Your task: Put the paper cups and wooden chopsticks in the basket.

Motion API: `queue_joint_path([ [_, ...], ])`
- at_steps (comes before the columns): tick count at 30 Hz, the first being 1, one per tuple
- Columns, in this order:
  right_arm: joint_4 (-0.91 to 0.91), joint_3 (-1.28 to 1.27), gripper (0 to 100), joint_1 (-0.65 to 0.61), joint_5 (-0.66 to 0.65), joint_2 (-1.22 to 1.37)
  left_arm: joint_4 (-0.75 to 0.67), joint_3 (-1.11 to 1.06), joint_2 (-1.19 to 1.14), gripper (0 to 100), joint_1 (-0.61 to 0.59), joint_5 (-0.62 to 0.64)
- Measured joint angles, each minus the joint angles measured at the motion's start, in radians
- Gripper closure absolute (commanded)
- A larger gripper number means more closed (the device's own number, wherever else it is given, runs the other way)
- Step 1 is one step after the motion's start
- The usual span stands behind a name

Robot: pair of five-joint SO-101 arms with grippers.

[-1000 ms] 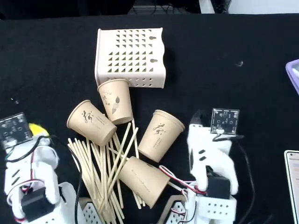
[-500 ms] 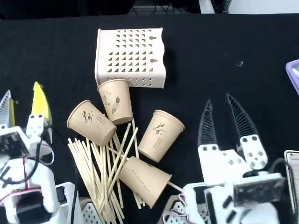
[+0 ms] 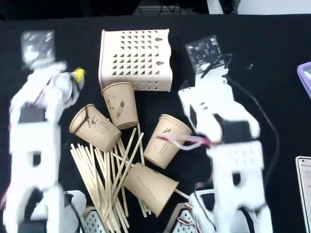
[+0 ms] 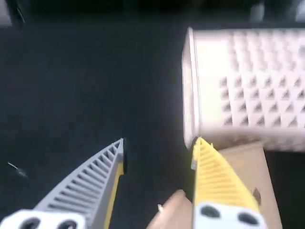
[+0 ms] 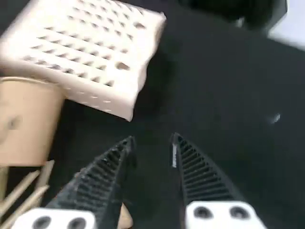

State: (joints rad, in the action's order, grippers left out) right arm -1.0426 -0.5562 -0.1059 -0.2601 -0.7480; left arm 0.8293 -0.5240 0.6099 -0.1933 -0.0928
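Four paper cups lie tipped beside the basket, one touching it, over strewn wooden chopsticks. Left gripper and right gripper, both spread and empty, flank the basket.

Black table, purple thing at its right edge, flat white-edged slab further along that edge.

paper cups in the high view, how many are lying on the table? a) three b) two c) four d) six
c: four paper cups lie on the table, all in front of the basket.
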Motion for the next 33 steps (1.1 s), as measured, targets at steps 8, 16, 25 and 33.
queue_joint_path([
  [8,0.425,-0.341,86.4,0.117,0.043,0.215,0.172,0.489,-0.574,76,0.061,0.092],
  [16,0.523,-0.35,86.4,0.121,0.052,0.376,0.345,0.974,-0.95,76,0.1,0.107],
  [25,0.566,-0.35,86.4,0.121,0.052,0.44,0.39,1.298,-1.263,77,0.112,0.107],
  [33,0.566,-0.35,86.4,0.121,0.052,0.44,0.388,1.378,-1.344,77,0.012,0.109],
])
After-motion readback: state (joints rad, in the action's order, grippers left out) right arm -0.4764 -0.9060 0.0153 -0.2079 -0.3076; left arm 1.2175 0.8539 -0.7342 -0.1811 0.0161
